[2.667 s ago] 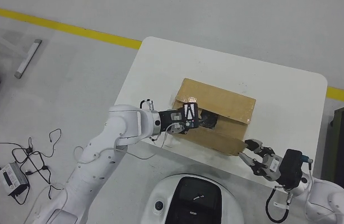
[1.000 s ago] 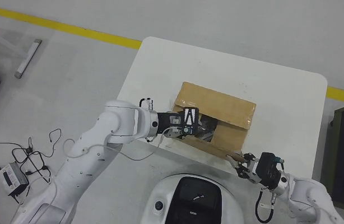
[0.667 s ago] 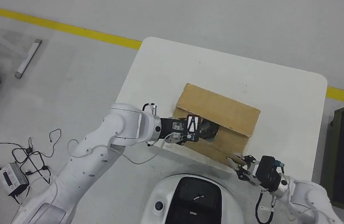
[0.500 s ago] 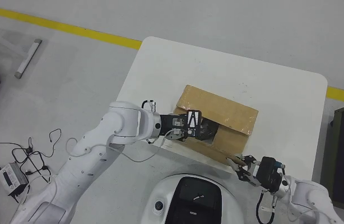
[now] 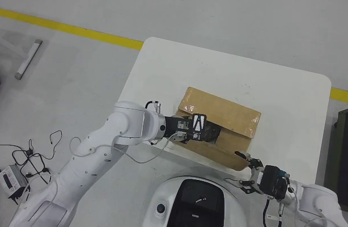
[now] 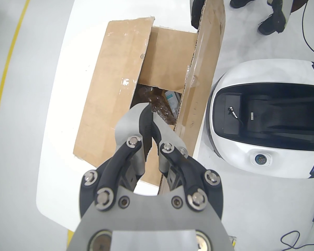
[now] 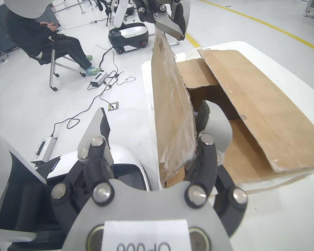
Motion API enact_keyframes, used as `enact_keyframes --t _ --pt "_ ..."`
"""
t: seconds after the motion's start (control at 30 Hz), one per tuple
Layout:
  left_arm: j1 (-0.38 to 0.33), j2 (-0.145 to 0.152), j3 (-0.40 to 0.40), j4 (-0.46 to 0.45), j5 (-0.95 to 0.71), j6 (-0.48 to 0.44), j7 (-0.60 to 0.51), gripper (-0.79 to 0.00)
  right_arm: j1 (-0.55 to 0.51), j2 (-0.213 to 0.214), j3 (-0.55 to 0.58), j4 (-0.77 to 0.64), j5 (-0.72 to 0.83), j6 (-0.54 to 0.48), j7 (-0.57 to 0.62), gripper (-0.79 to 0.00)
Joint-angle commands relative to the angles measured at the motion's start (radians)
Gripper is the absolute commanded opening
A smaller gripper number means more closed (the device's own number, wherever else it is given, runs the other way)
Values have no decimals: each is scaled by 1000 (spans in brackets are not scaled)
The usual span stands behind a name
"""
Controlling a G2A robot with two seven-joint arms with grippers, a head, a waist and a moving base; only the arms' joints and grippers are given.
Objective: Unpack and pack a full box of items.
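Box (image 5: 219, 116), on the table (image 5: 162, 68), lies directly under my left gripper (image 6: 146, 110), whose fingers are drawn together on nothing I can see. Its near flap (image 7: 170, 100) stands upright between the spread fingers of my right gripper (image 7: 154, 116). Risk: unheld, it could drop and cover the wrapped packets (image 6: 159, 107) beneath the left fingertips.

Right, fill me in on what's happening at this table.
The robot is opening a cardboard box on the white table. The right gripper, open, straddles the end of the near flap, which stands upright. The left gripper, shut, sits at that flap's other end, over the gap where wrapped items show. The far flap lies partly down over the box.
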Motion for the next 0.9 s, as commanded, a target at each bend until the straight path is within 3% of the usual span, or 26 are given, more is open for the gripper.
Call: enact_keyframes --t 0.0,0.07,0.1,0.13,0.2,0.3,0.73,0.77,0.87 --pt "-4 2 1 -1 -6 0 -3 -785 -8 5 -3 -7 1 0 0 -234" --pt "-8 3 0 -2 -10 1 -5 -785 -13 10 -7 -12 0 0 0 -425" --pt "-10 4 -1 -3 -13 1 -6 -785 -17 15 -11 -16 1 0 -2 -434" --pt "-12 5 -2 -4 -15 2 -7 -785 -19 19 -13 -18 1 0 -3 -517" --pt "-15 6 -3 -6 -18 5 -6 -785 -23 28 -17 -21 3 0 -7 -585" --pt "-17 9 -1 -6 -22 3 -6 -785 -26 40 -23 -20 4 0 -13 -785" --pt "-41 28 61 -5 -128 -51 -68 -785 -15 76 -38 -1 -19 0 -45 -776" --pt "-47 33 72 -6 -131 -51 -68 -785 -15 78 -38 1 -19 0 -48 -711" --pt "-65 46 101 -5 -148 -51 -68 -785 -12 81 -36 7 -17 0 -56 -416"
